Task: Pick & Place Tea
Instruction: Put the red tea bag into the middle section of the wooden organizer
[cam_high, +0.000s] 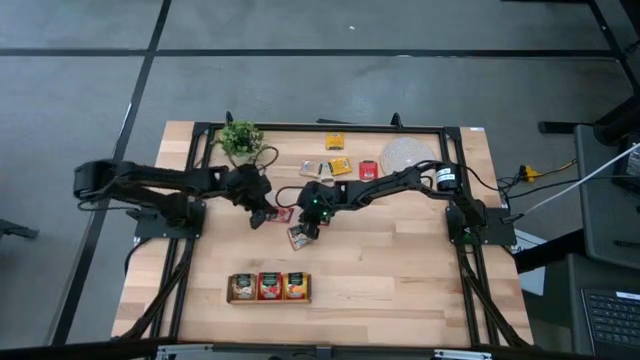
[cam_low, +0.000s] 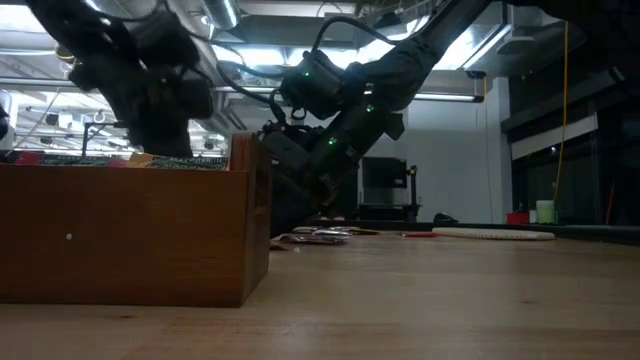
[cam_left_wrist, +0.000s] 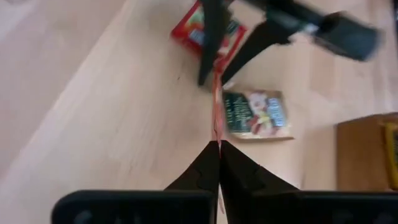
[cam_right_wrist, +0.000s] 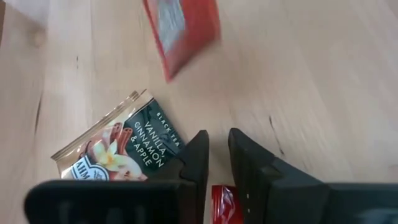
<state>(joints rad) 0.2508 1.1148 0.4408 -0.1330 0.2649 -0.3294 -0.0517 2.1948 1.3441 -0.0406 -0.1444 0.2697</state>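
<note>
From my remote station I see both arms meeting at the middle of the wooden surface. The left gripper is clenched on the edge of a thin red tea sachet, held edge-on to its wrist camera and lifted off the wood. The right gripper hangs just above the surface with its fingers slightly parted and nothing between them; a dark green vanilla, cinnamon and apple sachet lies flat just beside it, and another red sachet lies near. In the overhead view more sachets sit scattered toward the far edge, close to the round woven mat and a small potted plant. The long wooden tray rests near the front edge, well apart from both grippers, its three compartments already holding sachets.
</note>
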